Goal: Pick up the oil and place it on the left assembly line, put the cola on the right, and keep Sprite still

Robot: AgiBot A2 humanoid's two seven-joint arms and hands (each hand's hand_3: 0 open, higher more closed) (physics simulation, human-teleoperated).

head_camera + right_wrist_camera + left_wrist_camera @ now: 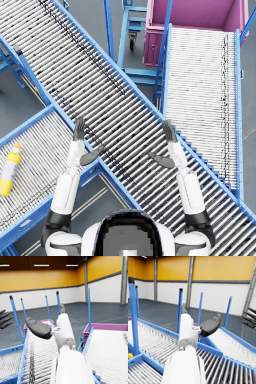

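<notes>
Fingers (79, 129) on the left hand (82, 145) are spread with the thumb sticking out sideways. Same deal on the right hand (170, 147), so neither one is holding anything. Both hover over the middle conveyor (115, 100), well apart from each other.

Progress-wise: the oil (10, 170), a yellow bottle with a white label, is lying on its side on the left conveyor (40, 150), way off by the picture's edge and nowhere near either hand. So I'd call the oil part done.

Can't find the cola or the Sprite in any view. The right conveyor (200, 90) has nothing on it that I can see, so my guess is the cola step hasn't happened yet. The bare rollers under the hands make me think they're just waiting for the next bottle.

Of the two pink bins around, one is at the far end of the right conveyor. What shows of its inside looks empty, though part of it is cut off.
</notes>
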